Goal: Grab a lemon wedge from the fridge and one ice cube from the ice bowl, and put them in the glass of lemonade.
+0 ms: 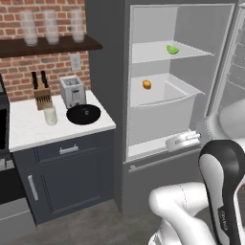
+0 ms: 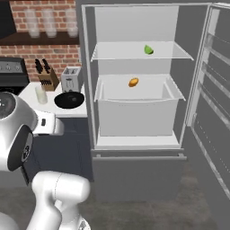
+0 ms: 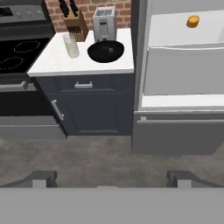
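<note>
1. I see the fridge point(image 2: 134, 90) standing open, its door point(image 2: 211, 90) swung out to the right.
2. The lemon wedge point(image 2: 148, 50) lies on the upper white shelf point(image 2: 117, 51), toward the right side.
3. A small orange fruit point(image 2: 133, 82) sits on top of the white drawer point(image 2: 134, 117) below that shelf, well apart from the wedge.
4. My gripper point(image 3: 111, 178) is spread wide and holds nothing; its two fingertips point(image 3: 43, 178) show at the bottom of the hand view, over the floor in front of the cabinet and fridge.
5. In the left base view the gripper point(image 1: 184, 140) hangs low in front of the fridge's lower edge, well below the wedge point(image 1: 172, 49).
6. On the surface point(image 1: 28, 129) left of the fridge, the ice bowl point(image 1: 83, 114) sits in front of the toaster point(image 1: 72, 91).
7. The glass of lemonade point(image 1: 50, 115) stands just left of the bowl, near the knife block point(image 1: 42, 95).
8. I cannot make out ice in the bowl from here.
9. Three frosted glasses point(image 1: 51, 26) stand on the dark wall shelf point(image 1: 48, 46) above.
</note>
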Robot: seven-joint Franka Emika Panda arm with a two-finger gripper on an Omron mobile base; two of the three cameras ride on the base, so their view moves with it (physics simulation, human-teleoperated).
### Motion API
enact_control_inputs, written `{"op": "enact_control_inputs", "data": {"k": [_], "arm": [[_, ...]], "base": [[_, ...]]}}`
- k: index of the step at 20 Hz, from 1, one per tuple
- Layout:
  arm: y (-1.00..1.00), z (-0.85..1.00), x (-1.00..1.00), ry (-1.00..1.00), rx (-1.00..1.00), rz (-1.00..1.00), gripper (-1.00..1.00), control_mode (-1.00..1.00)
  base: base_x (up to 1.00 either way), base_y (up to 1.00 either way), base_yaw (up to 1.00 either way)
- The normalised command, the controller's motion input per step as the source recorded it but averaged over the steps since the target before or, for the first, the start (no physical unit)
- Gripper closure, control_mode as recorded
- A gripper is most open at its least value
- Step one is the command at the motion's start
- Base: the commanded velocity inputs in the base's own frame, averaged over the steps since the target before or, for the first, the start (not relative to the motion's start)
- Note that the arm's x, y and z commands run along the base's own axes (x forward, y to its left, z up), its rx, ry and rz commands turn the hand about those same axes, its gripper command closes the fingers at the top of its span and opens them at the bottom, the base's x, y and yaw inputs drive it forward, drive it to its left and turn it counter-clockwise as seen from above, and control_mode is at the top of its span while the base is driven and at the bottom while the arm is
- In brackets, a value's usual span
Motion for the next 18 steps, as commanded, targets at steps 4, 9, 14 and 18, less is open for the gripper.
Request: {"op": "enact_control_inputs", "data": {"k": [4,9,14,18], "arm": [[0.0,0.0,0.0,0.0,0.0,0.0,-1.0,1.0],[0.0,0.0,0.0,0.0,0.0,0.0,-1.0,1.0],[0.0,0.0,0.0,0.0,0.0,0.0,-1.0,1.0],[0.0,0.0,0.0,0.0,0.0,0.0,-1.0,1.0]], "base": [[-0.36,-0.17,-0.25],[-0.18,-0.33,-0.27],[0.12,-0.27,-0.15],[0.41,-0.31,-0.04]]}}
